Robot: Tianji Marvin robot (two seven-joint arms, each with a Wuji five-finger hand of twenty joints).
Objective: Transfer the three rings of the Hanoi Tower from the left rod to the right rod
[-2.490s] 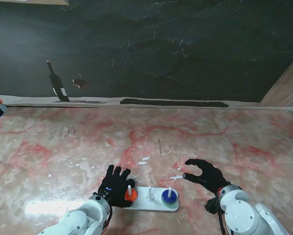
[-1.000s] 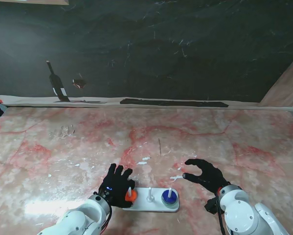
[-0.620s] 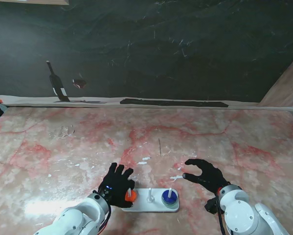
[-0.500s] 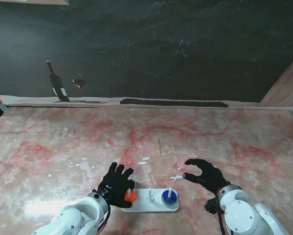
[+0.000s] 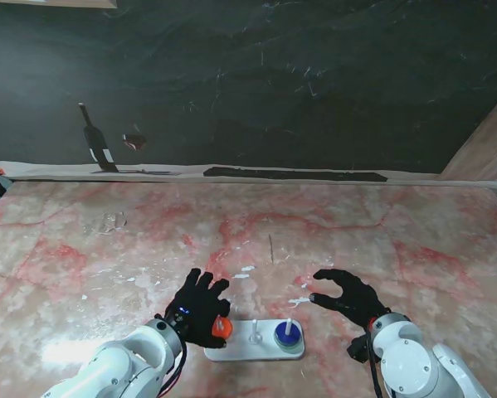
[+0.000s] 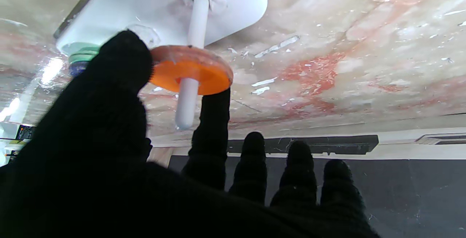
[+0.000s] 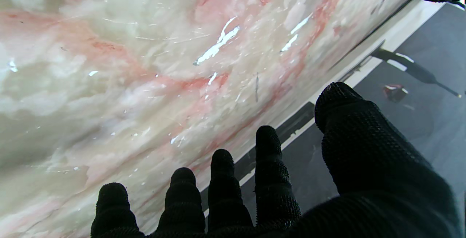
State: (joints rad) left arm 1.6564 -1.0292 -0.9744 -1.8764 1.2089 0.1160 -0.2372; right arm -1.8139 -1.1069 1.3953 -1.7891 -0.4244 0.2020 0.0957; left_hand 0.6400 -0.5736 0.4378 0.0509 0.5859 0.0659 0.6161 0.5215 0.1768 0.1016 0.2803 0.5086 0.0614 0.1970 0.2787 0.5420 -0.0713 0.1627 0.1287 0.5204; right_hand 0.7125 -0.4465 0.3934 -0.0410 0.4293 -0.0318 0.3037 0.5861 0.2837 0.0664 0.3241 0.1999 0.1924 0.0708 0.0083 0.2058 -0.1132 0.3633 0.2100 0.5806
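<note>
Orange ring (image 6: 191, 72) sits partway up the left rod (image 6: 192, 59), lifted clear of the white base (image 6: 145, 8) and pinched at its rim between the thumb and index finger of the left hand (image 5: 200, 307). From the left wrist view the thumb (image 6: 120, 70) presses one edge of the disc and the index fingertip (image 6: 214, 110) meets the opposite edge, while the other three fingers stay extended and touch nothing. The rod's free end pokes out past the ring. In the stand view the ring (image 5: 222, 327) shows as an orange spot at the left end of the base (image 5: 256, 347), which lies on the pink marbled counter (image 5: 356, 232). The middle rod (image 5: 255, 330) is bare. On the right rod (image 5: 288, 326) rests a blue ring (image 5: 287, 334) stacked on a green ring (image 5: 291, 345). The right hand (image 5: 348, 297) hovers over the counter just beyond the base's right end, fingers spread and holding nothing, well apart from the rods
</note>
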